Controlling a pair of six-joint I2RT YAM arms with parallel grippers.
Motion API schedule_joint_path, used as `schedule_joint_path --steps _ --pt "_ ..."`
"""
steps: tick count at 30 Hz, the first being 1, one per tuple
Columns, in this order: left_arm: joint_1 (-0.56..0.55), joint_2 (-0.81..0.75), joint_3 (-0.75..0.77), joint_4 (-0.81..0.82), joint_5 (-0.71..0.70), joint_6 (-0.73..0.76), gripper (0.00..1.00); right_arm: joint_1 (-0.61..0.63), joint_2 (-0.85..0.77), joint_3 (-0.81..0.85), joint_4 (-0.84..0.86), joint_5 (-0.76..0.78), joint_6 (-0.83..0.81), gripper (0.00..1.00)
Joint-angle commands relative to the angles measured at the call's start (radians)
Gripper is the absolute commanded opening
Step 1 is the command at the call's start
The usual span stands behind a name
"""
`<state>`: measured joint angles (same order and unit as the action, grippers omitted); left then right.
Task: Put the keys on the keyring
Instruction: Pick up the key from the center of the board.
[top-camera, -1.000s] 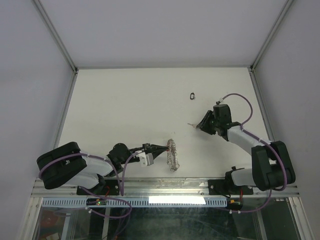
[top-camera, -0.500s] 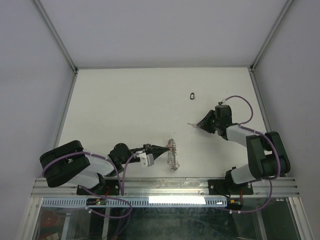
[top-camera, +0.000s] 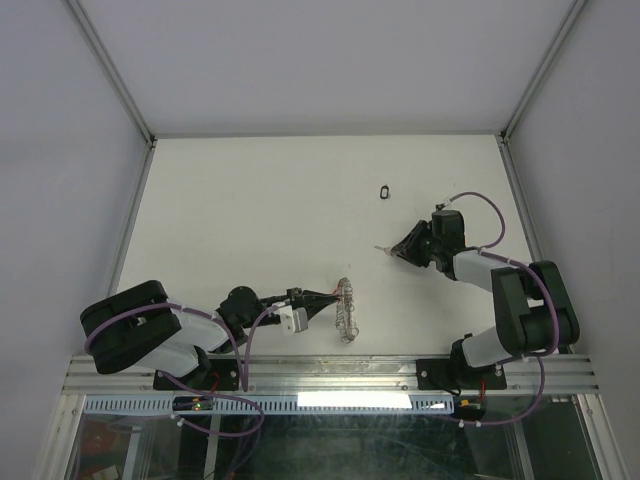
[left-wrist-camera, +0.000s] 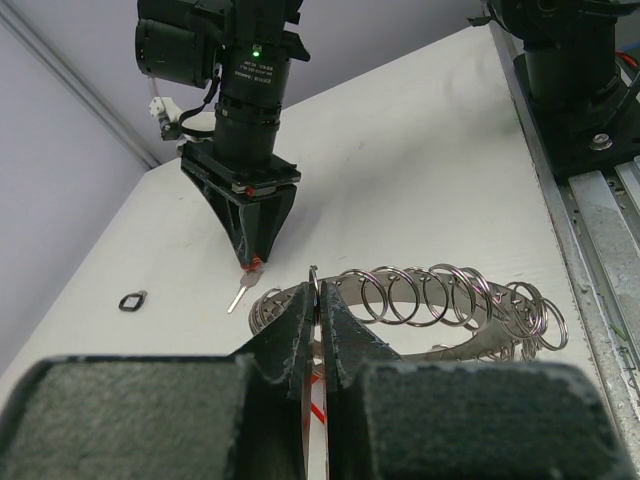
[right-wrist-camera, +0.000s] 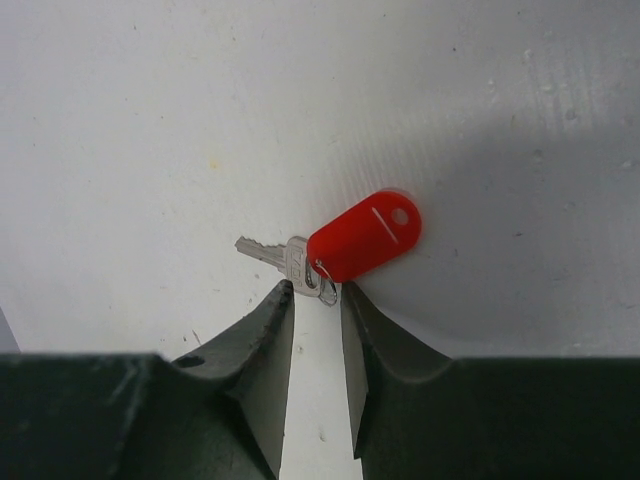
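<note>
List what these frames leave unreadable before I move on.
Keyring near rim: left wrist view, hidden behind the left fingers.
Black tag: top view, too small to show any key.
Red-tagged key: right wrist view, the right fingers overlap its small ring; grip unclear.

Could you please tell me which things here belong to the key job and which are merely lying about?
Belong: keyring, pinched by the left gripper; red-tagged key at the right gripper; black tag, probably another key's.
Merely there: table; metal rail.
</note>
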<state>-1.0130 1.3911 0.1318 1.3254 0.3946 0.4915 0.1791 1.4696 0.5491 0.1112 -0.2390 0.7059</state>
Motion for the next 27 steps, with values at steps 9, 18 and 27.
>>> schedule_joint_path --steps 9,18,27 --pt "0.002 0.008 0.001 0.032 0.023 0.022 0.0 -0.007 0.038 0.006 0.024 -0.01 -0.026 0.25" --pt "0.004 0.007 0.001 0.027 0.021 0.024 0.0 -0.007 0.048 0.005 0.035 -0.001 -0.049 0.13" --pt "0.004 0.006 0.002 0.018 0.016 0.03 0.0 -0.007 0.014 -0.019 0.114 -0.024 -0.11 0.02"
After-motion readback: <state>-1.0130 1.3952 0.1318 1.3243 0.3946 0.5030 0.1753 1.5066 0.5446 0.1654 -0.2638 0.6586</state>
